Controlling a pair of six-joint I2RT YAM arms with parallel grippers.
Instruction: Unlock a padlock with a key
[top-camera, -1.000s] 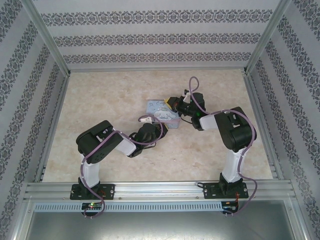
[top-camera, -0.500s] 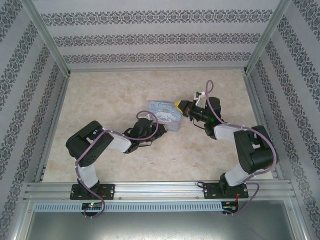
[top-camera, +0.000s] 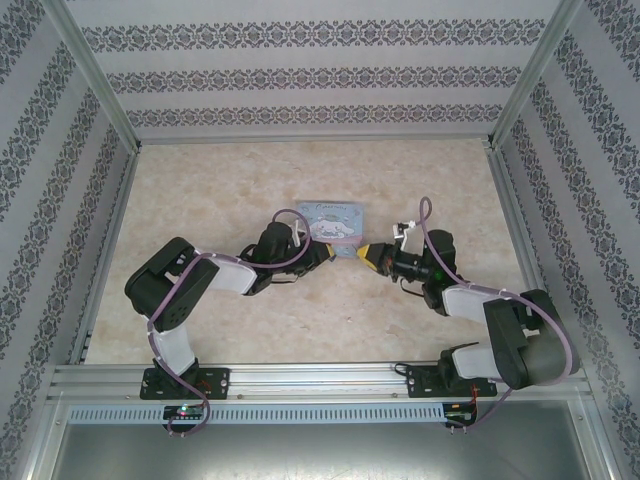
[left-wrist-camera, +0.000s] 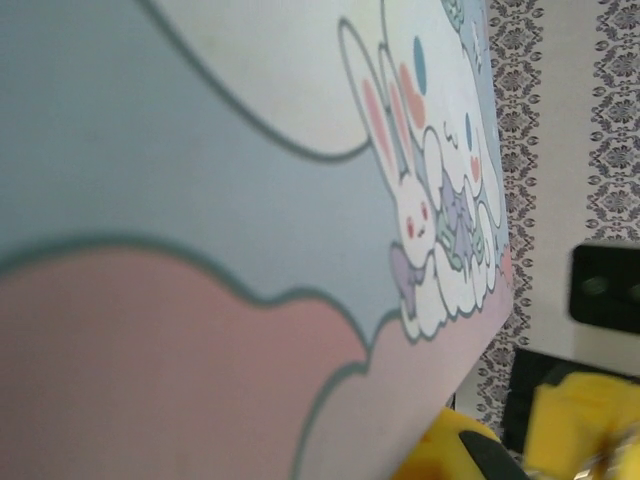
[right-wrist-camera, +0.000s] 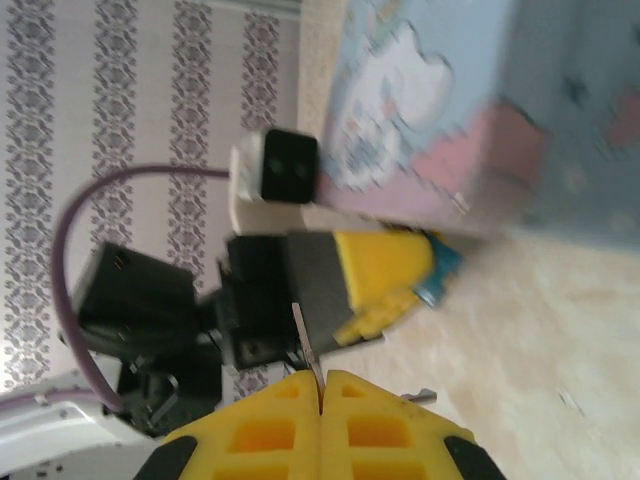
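Note:
My right gripper (right-wrist-camera: 322, 378) is shut on the key (right-wrist-camera: 303, 335), whose thin silvery blade sticks up from between the yellow pads. In the top view it (top-camera: 368, 255) sits just right of the tin's near corner. Facing it, my left gripper (right-wrist-camera: 412, 290) holds the small blue padlock (right-wrist-camera: 443, 272) at its yellow tips, close under the tin. From above, the left gripper (top-camera: 327, 252) lies at the tin's near edge. Key and padlock are apart. The padlock's shackle is hidden.
The light-blue cartoon tin (top-camera: 331, 218) lies mid-table, and its lid (left-wrist-camera: 250, 200) is right against the left wrist camera. A yellow finger (left-wrist-camera: 445, 452) pokes in at that view's bottom edge. Patterned walls enclose the beige table (top-camera: 200, 190).
The right arm has swung back towards the near edge, bringing its gripper from beside the tin's far right down to its near right corner. The left gripper is still up against the tin.

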